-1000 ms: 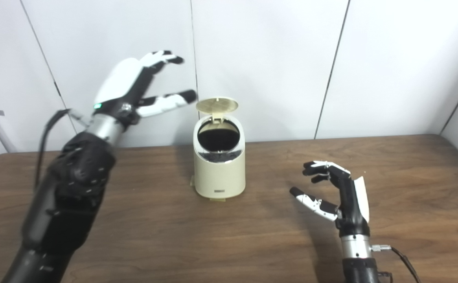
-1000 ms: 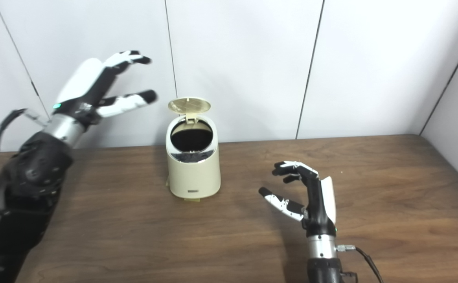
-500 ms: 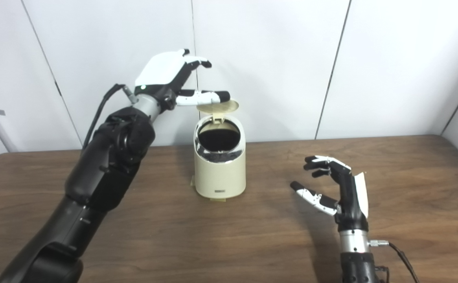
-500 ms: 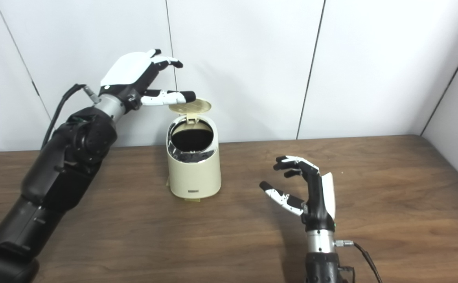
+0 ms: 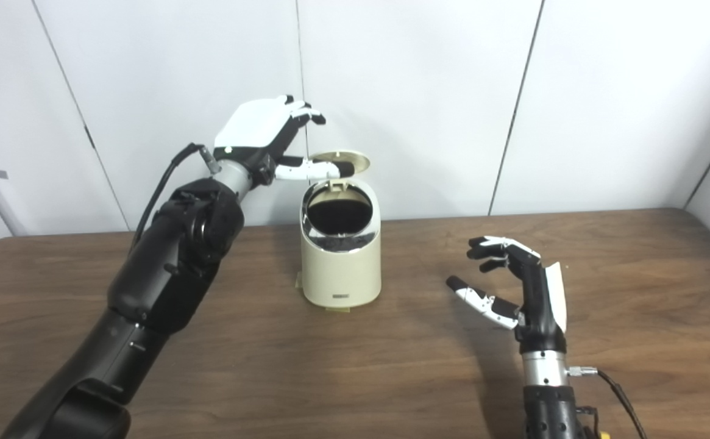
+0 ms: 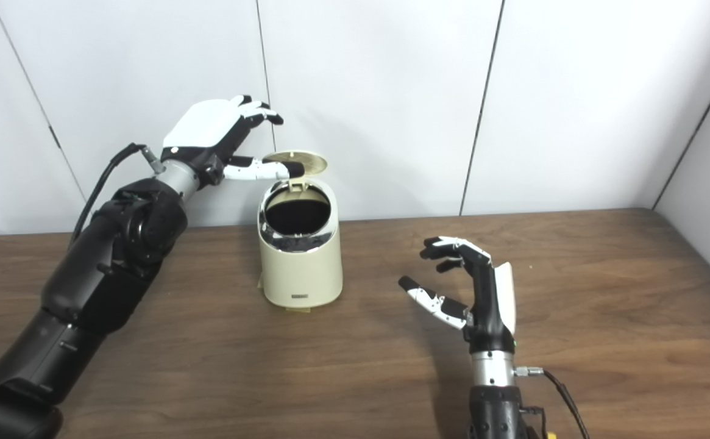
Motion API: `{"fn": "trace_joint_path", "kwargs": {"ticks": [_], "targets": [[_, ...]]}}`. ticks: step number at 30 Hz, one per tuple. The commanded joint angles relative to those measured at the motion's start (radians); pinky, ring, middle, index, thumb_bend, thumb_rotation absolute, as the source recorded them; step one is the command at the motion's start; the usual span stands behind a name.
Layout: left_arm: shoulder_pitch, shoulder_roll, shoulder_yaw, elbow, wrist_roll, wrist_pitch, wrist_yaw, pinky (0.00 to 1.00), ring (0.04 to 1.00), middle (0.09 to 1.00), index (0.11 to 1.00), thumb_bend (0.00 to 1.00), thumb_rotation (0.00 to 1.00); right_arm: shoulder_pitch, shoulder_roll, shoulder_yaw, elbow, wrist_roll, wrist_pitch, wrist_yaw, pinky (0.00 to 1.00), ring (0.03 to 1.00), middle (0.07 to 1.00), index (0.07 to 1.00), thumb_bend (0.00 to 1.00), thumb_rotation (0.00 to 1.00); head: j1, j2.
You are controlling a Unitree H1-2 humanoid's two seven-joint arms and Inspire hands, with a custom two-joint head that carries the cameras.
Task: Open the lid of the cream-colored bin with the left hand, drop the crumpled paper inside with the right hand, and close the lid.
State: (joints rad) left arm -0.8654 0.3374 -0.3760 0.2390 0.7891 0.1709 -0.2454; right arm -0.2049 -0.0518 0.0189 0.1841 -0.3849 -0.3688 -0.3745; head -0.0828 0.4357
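The cream-colored bin (image 5: 340, 250) stands upright on the wooden counter (image 5: 220, 366), toward the back and a little left of center, near the white panelled wall (image 5: 428, 91). Its round lid (image 5: 351, 160) is raised on the rear hinge, standing steeply behind the dark opening, which is ringed by a shiny metal rim. A small dark label (image 5: 341, 297) sits low on the bin's front; its writing is too small to read.

The left robot hand (image 5: 272, 137) hovers above and to the left of the bin, released, fingers spread and grasping nothing; its thumb (image 5: 318, 169) reaches across in front of the raised lid's left edge, though contact cannot be confirmed. A black cable (image 5: 159, 189) loops from its wrist.

The right robot hand (image 5: 516, 292) is held upright just over the counter, well apart from the bin on its right, fingers curled loosely and apart, palm facing the bin, holding nothing. No crumpled paper shows in either view; the bin's interior is too dark to make out.
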Motion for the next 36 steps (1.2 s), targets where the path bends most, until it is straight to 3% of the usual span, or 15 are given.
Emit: {"fn": "trace_joint_path", "kwargs": {"ticks": [1, 14, 22, 36], "targets": [[-0.038, 0.022, 0.002, -0.017, 0.024, -0.019, 0.023, 1.00, 1.000, 0.915, 0.870, 1.00, 0.98, 0.045, 0.023, 0.019, 0.057, -0.016, -0.035, -0.012, 0.46, 0.581, 0.635, 0.495, 0.49, 0.15, 0.000, 0.000], [0.033, 0.033, 0.005, -0.097, 0.028, -0.030, -0.001, 1.00, 1.000, 0.894, 0.876, 1.00, 0.96, 0.046, 0.030, 0.021, 0.059, -0.005, -0.023, -0.009, 0.45, 0.572, 0.629, 0.496, 0.49, 0.15, 0.001, 0.005], [0.096, 0.042, 0.012, -0.180, 0.007, -0.078, -0.020, 1.00, 0.994, 0.865, 0.877, 1.00, 0.96, 0.042, 0.030, 0.022, 0.067, -0.014, -0.019, -0.015, 0.45, 0.568, 0.624, 0.495, 0.49, 0.15, 0.000, 0.008], [0.118, 0.061, 0.006, -0.191, 0.057, -0.115, -0.017, 1.00, 0.984, 0.856, 0.871, 1.00, 0.97, 0.040, 0.033, 0.028, 0.062, -0.034, 0.002, -0.017, 0.44, 0.558, 0.618, 0.496, 0.49, 0.15, -0.007, 0.010]]}}
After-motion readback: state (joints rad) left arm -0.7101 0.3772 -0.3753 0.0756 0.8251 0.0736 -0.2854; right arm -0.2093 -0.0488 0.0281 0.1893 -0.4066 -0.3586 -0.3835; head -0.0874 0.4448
